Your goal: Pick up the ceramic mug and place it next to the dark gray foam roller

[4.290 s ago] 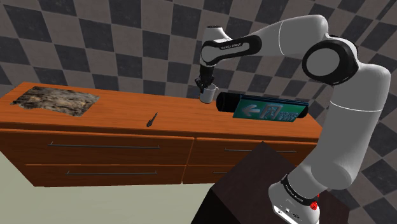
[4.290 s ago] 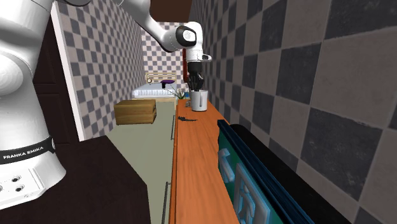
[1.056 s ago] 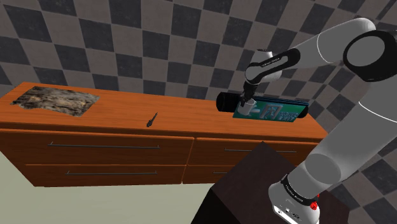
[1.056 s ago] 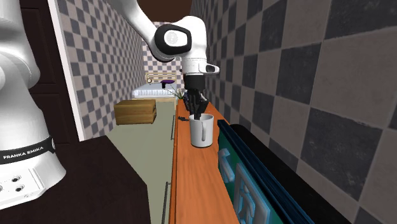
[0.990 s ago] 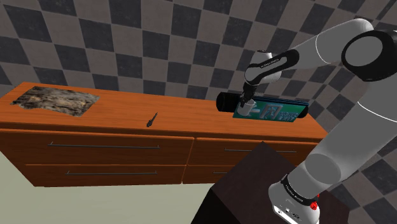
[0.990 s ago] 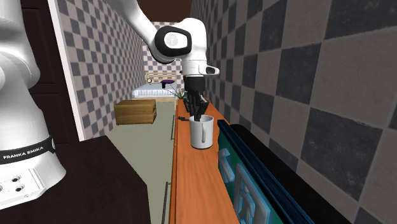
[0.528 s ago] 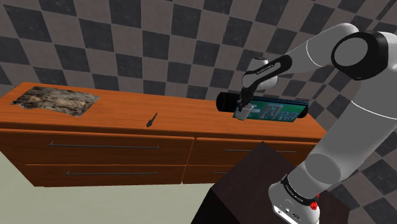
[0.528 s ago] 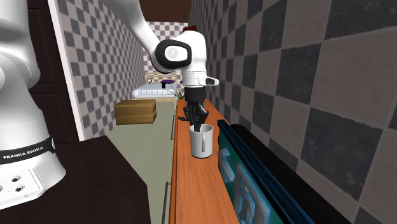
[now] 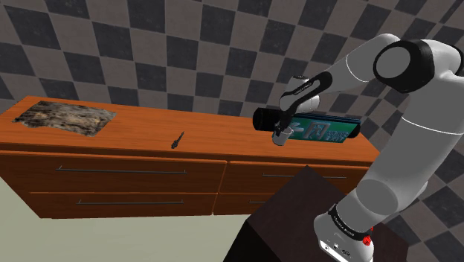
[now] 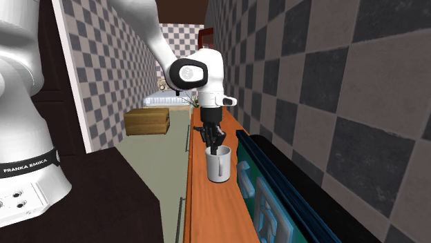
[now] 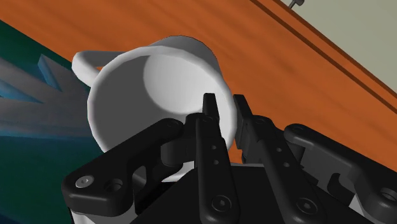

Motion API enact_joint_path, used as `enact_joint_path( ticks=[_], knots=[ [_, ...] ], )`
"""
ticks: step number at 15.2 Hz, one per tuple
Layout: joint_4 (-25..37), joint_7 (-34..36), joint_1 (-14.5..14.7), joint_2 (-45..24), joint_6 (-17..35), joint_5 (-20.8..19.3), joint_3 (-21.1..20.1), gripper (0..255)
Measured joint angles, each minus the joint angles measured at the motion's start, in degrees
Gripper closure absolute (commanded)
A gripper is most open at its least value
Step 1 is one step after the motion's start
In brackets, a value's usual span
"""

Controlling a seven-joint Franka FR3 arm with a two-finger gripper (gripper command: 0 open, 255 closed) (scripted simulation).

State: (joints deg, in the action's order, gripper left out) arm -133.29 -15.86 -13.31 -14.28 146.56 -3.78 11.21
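Orange-brown wooden counter (image 9: 141, 132) runs over drawers in front of a grey checkered wall (image 9: 149, 45). Nearest the shoulder camera is the dark box stand (image 9: 297, 216). Beyond it, the black two-finger gripper (image 11: 224, 105) points down into the plain white handled mug (image 11: 153, 83). Its fingers are almost closed, pinching the rim wall with one finger inside and one outside.

The mug sits upright at the counter's front strip. I cannot tell whether its base touches the wood or hangs just above it. The bowl is empty.

In the shoulder view the black cylindrical roller (image 9: 262, 117) lies just behind the mug at about eleven o'clock. A teal printed panel (image 9: 316, 128) leans along it at two o'clock. Farther off, at nine o'clock, lie a small dark tool (image 9: 178, 139) and then a mottled stone-patterned slab (image 9: 65, 117).

The mug looks rigid, smooth and probably slippery, light when empty, and liable to chip if knocked. A one-sided rim pinch may let it tilt. The handle, on the side away from the fingers, offers no better purchase for this claw.
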Motion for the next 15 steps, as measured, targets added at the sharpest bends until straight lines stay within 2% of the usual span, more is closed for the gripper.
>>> enact_joint_path(
  ticks=[4,10,11,15],
  knots=[
    [0.1,-0.3,-0.3,-2.6,2.4,0.5,-0.3,255],
    [0.1,-0.3,-0.3,-2.9,2.8,0.6,-0.3,255],
    [0.1,-0.3,-0.3,-2.9,2.8,0.6,-0.3,0],
    [0.1,-0.3,-0.3,-2.9,2.8,0.6,-0.3,0]
  ],
)
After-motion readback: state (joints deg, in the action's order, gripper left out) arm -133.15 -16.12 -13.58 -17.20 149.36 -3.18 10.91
